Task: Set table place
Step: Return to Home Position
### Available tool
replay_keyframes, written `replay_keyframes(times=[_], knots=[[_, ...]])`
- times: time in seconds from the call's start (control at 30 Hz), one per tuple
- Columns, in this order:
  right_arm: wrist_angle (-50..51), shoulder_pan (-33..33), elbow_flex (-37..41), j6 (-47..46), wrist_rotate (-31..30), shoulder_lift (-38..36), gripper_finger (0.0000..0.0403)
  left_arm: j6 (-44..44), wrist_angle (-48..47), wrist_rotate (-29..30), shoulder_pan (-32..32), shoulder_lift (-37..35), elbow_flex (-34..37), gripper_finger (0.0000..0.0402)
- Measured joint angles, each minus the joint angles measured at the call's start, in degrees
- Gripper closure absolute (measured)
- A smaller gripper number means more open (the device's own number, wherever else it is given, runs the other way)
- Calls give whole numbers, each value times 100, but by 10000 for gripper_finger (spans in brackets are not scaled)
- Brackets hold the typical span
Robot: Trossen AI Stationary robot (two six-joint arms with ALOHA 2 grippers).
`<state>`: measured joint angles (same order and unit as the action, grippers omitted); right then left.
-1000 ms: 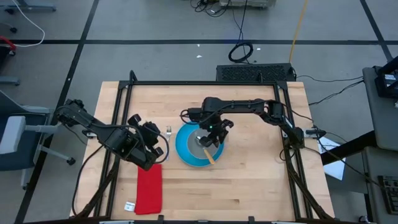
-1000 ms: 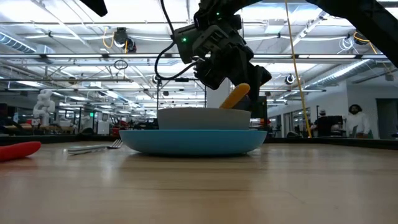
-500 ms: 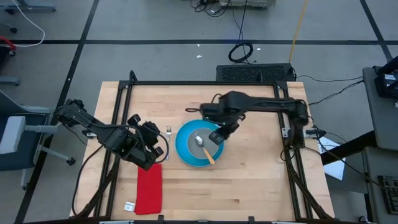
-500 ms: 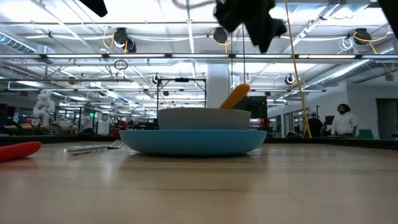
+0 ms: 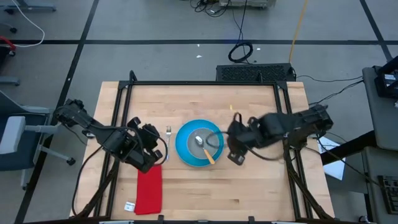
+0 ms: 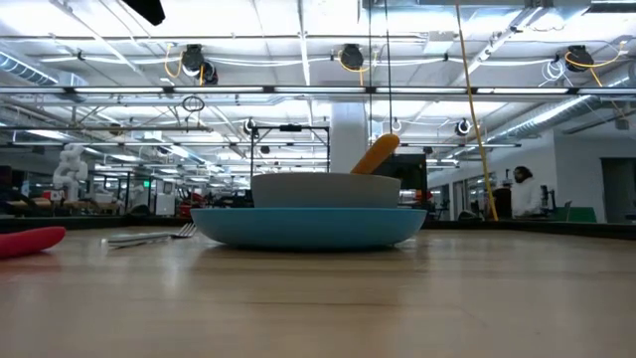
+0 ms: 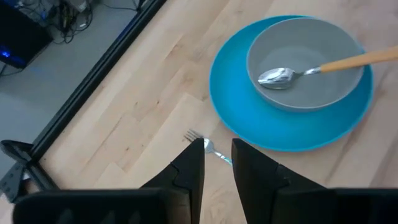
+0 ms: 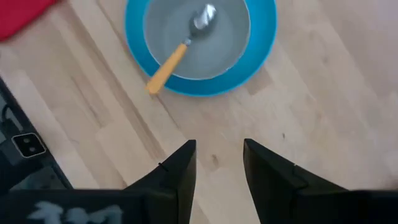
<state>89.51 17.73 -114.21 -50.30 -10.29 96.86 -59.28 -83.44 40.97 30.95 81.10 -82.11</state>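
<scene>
A round blue plate [image 5: 186,152] lies at the middle of the table [image 5: 249,193], with a grey bowl [image 5: 211,138] standing on it. The orange-handled spoon [image 5: 208,152] has its metal end in the bowl and its handle [image 6: 376,154] leaning on the rim. A silver fork [image 5: 168,135] lies flat on the wood left of the plate. My left gripper [image 7: 217,155] hovers open above the fork. My right gripper [image 8: 214,165] hangs open above bare wood just right of the plate.
A red folded cloth [image 5: 149,188] lies near the front left, with a small white tag [image 5: 129,206] beside it. Black rails [image 5: 205,83] run along the table edges. Bare wood lies right of the plate and toward the near edge. A person [image 6: 522,191] stands far off in the room.
My right gripper has risen from over the bowl, swung toward the table's right edge and turned, leaving the low view. The spoon stays in the bowl with its handle on the rim.
</scene>
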Motion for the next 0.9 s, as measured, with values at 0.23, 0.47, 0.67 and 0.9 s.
replay_keyframes(times=[0.23,0.47,0.67,0.9], knots=[[19,1117,0,-439,-1155,-235,282,-379,68,0,394,0,0,314],[-75,2037,109,-886,-2183,-250,282,-730,425,27,1004,0,0,314],[-170,2499,936,-1550,-2611,-368,282,-816,886,417,1540,0,0,314],[-1522,2747,2760,-1913,-2743,-982,282,-1155,1013,853,1934,12,0,314]])
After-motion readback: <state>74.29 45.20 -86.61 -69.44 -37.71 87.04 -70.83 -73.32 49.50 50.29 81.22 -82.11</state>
